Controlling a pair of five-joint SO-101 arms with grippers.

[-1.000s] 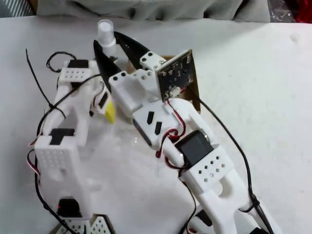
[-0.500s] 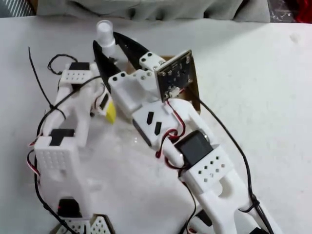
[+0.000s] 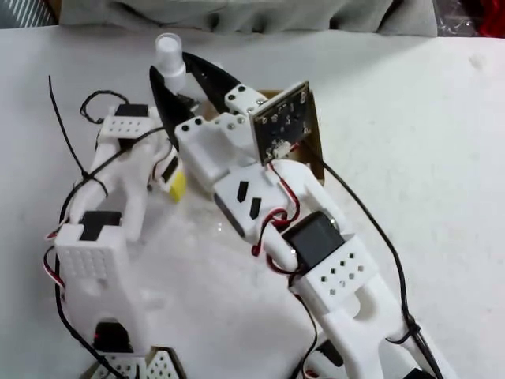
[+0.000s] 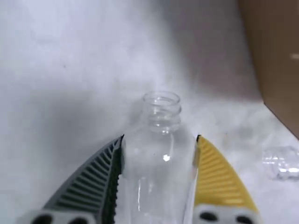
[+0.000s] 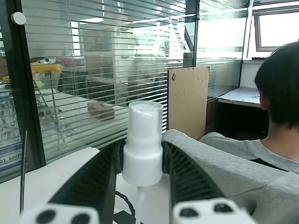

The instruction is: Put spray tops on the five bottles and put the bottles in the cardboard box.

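My left gripper (image 4: 160, 141) is shut on a clear, open-necked bottle (image 4: 161, 161), its grey and yellow fingers (image 4: 216, 172) pressing the bottle's sides above the white table. From above, that gripper (image 3: 172, 178) sits low beside the right arm, with its yellow finger showing. My right gripper (image 3: 171, 66) is raised over it, black fingers shut on a white spray top (image 3: 169, 49) that stands upright. Up close, the spray top (image 5: 144, 122) is pinched at its collar by the right gripper (image 5: 143, 145). The cardboard box (image 3: 314, 151) lies mostly hidden under the right arm.
The box's brown wall (image 4: 275, 60) stands close to the held bottle, with a small clear item (image 4: 282, 161) lying on the table beside it. Black cables (image 3: 67, 134) loop around the left arm. A grey cloth (image 3: 237, 16) lies along the table's far edge.
The left arm has shifted slightly, its yellow finger edging left. The right gripper with the spray top has barely moved.
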